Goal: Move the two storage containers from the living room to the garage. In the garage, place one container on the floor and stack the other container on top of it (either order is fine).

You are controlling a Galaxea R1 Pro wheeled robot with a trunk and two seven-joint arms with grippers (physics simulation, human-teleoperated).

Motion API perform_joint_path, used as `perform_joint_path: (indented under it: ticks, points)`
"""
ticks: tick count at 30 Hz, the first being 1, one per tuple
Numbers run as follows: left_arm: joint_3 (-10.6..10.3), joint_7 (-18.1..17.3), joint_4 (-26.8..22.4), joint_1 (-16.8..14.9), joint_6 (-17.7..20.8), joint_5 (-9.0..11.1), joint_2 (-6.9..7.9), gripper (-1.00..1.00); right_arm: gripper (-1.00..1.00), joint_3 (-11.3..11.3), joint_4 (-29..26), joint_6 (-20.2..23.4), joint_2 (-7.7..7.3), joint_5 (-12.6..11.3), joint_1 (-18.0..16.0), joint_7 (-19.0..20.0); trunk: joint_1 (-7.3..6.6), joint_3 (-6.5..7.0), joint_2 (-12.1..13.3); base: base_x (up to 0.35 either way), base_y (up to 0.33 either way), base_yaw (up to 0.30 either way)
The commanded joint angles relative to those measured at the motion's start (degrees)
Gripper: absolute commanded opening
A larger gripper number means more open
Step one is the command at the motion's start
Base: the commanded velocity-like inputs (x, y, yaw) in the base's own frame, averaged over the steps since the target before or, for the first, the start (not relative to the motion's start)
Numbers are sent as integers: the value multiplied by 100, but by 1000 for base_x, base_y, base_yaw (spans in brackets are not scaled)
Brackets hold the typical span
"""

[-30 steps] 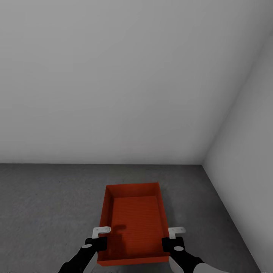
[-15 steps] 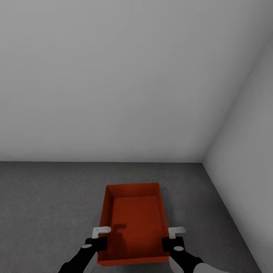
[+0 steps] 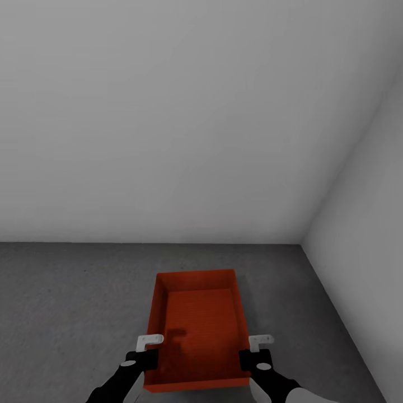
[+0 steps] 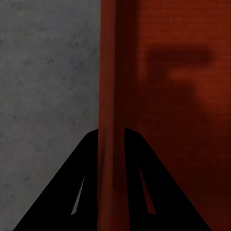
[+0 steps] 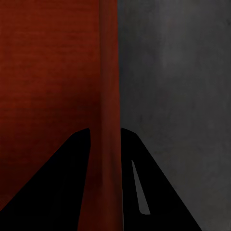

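Almost nothing moved since a second ago; only slight camera shift. Storage container (image 3: 198, 330) over grey floor (image 3: 67, 313) at 6 o'clock, near garage corner. Left pincer (image 3: 150, 342) clamped on left wall, right pincer (image 3: 261, 342) clamped on right wall.

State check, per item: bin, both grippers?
storage container: upright, empty, held at both long walls over the floor; contact with the floor unclear.
left gripper: shut on the container's left wall.
right gripper: shut on its right wall.
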Motion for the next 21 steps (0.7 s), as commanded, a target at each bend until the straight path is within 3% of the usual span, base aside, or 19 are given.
perform_joint_path:
  ticks: [1, 13, 21]
  points:
    - [-67, 28, -34, -5, 31, 38, 59, -100, -100, 181, 66, 6, -22, -144, 0, -27, 1, -5, -3, 65, 0, 0]
    - [-67, 28, -34, -4, 31, 31, 59, -100, -100, 181, 66, 6, -20, -144, 0, -27, 1, -5, -3, 21, 0, 0]
    - [-67, 28, -34, -1, -25, 26, 67, -100, -100, 181, 66, 6, -20, -144, 2, -27, 1, -5, -3, 236, -28, 0]
